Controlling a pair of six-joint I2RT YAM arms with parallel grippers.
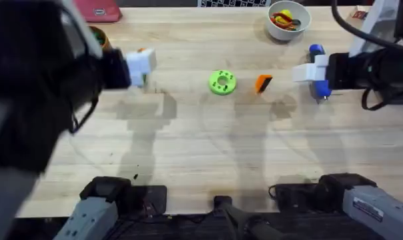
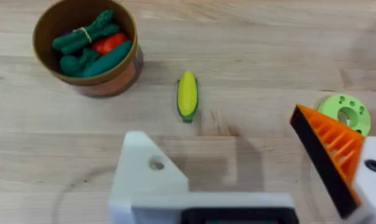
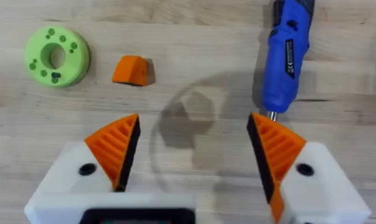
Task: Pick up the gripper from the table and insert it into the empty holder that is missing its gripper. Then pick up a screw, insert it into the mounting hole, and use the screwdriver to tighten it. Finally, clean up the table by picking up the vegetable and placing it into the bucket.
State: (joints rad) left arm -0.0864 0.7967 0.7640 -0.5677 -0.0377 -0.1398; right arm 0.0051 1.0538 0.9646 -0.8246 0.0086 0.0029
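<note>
Bare holder (image 2: 152, 180) above vegetable (image 2: 187, 95)

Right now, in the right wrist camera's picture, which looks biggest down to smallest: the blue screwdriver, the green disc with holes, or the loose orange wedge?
1. Blue cylindrical screwdriver, longest, partly cut off at the picture's edge.
2. Round green disc with holes.
3. Loose orange plastic wedge, smallest.

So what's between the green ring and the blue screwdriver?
The loose orange gripper lies between the green ring and the blue screwdriver in the overhead view. It sits closer to the ring, with bare wood on both sides.
</note>
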